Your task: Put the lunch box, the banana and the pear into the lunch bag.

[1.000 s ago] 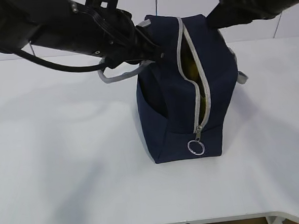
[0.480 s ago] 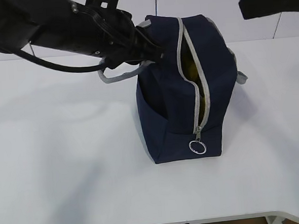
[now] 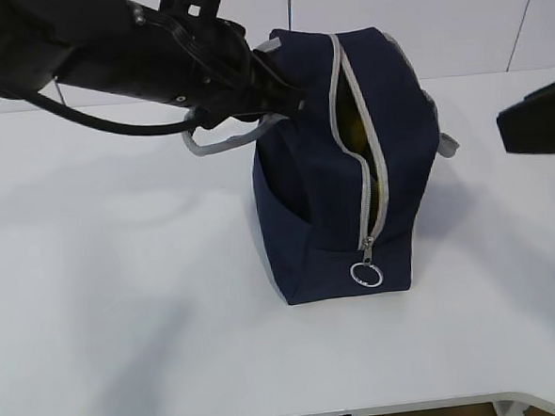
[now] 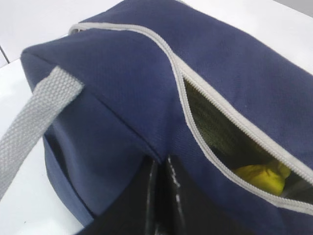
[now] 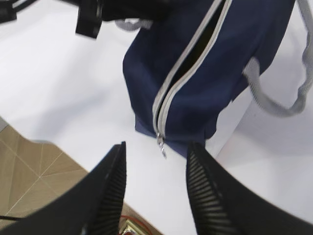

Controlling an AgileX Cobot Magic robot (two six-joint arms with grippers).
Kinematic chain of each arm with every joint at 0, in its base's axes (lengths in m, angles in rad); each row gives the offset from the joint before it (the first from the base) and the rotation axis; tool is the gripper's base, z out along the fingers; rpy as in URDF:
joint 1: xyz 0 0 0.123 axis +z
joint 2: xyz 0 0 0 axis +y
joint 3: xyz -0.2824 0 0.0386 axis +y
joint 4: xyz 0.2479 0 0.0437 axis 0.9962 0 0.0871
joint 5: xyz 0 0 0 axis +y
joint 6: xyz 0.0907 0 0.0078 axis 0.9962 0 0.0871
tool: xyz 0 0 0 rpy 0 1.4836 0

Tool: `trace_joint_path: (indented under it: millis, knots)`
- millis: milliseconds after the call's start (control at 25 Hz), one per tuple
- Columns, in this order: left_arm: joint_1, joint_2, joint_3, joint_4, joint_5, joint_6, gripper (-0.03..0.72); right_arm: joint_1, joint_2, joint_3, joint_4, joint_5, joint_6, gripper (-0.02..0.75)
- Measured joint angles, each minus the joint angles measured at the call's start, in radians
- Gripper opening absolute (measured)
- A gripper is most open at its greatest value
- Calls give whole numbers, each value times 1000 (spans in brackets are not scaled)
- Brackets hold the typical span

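My left gripper (image 4: 159, 169) is clamped on the lunch bag's (image 3: 336, 167) navy fabric near the table's (image 3: 123, 302) far edge — zipper open, something yellow inside. My right gripper (image 5: 154, 188) hangs released — holding nothing.

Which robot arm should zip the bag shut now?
Probably the right. The right gripper is open, empty and looking at the ring pull at the low end of the zipper. The left gripper is pinching the lunch bag, holding it steady.

Lab-like room: white table (image 3: 123, 302) (tiled floor (image 5: 29, 161)).
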State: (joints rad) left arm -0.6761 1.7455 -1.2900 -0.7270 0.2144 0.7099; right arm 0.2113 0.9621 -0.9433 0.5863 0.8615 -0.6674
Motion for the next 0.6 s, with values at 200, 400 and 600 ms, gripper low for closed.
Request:
trace_joint_path:
  millis: [200,400,600]
  knots:
    - [0,0,0,0,5,0,-15,0,-70,97,51,-2,-27,347]
    - [0,0,0,0,10,0,-15,0,-137,192,92,2,-117,347]
    - [0,0,0,0,12,0,-15,0,-178,279,149,18,-245,347]
